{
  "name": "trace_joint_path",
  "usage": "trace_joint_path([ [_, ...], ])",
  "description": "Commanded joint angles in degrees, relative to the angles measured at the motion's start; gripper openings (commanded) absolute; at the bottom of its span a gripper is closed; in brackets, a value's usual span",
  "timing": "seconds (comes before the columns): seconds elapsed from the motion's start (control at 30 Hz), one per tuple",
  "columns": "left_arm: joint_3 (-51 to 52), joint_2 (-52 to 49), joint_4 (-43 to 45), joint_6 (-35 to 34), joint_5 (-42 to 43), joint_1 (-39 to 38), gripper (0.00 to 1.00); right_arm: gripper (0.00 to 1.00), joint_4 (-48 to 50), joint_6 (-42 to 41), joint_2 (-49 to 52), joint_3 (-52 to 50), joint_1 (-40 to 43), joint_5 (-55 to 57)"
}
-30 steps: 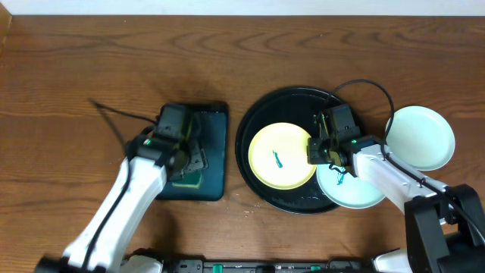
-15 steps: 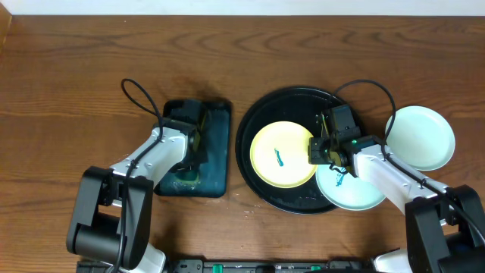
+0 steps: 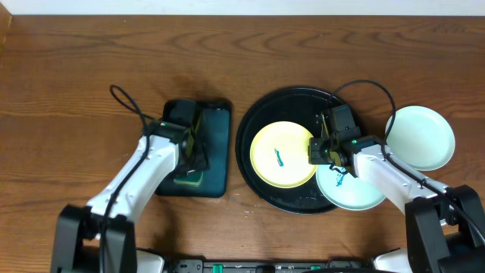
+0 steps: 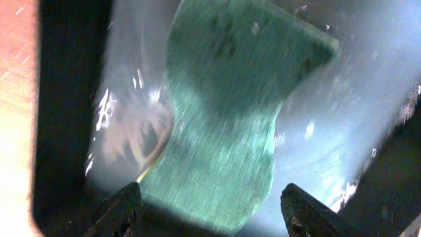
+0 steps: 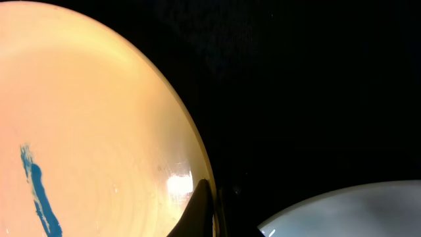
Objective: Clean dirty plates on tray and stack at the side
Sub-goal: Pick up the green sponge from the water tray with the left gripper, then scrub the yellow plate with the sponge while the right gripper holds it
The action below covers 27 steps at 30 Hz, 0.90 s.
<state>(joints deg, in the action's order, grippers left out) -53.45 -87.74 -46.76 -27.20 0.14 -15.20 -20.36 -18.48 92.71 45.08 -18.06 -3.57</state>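
Yellow plate (image 3: 282,155) flat, face up, centre-left on black tray (image 3: 261,114). Round, no long axis; its blue scribble (image 3: 278,158) runs far-to-near. Right gripper (image 3: 314,149) at plate's right rim, one finger (image 5: 200,209) touching edge; fully shut. Scribbled mint plate (image 3: 356,189) overlaps tray's near-right rim. Plain mint plate (image 3: 420,136) on table (image 3: 76,68), right of tray. Left gripper (image 4: 214,210) spread wide, straddling green sponge (image 4: 223,112) in teal tray (image 3: 216,152).

I work at a robot test bench, a lab sort of place. My left arm (image 3: 140,178) and right arm (image 3: 386,171) rise from the near edge of a brown wood-grain table (image 3: 76,61), each trailing a loose black cable (image 3: 125,106). A pale strip (image 3: 242,7) runs along the far edge. The dishware is sparse: a black tray (image 3: 254,114) with a yellow plate (image 3: 280,155) at my right gripper (image 5: 209,204), and a teal tray (image 3: 218,144) with a green sponge (image 4: 223,118) under my left gripper (image 4: 212,197).
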Motion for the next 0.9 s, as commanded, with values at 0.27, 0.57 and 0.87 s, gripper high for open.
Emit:
trace_joint_path([
  [0.27, 11.21, -3.82, 15.85, -1.16, 0.92, 0.02, 0.34, 0.01, -0.24, -0.81, -0.87, 0.68, -0.37, 1.6],
  [0.57, 7.3, -1.27, 10.43, -0.9, 0.92, 0.02, 0.08, 0.01, -0.33, -0.81, -0.9, 0.68, -0.42, 1.6],
  [0.87, -5.05, 4.13, 2.05, 2.1, 14.1, -0.11, 0.07, 0.01, -0.37, -0.79, -0.87, 0.68, -0.42, 1.6],
])
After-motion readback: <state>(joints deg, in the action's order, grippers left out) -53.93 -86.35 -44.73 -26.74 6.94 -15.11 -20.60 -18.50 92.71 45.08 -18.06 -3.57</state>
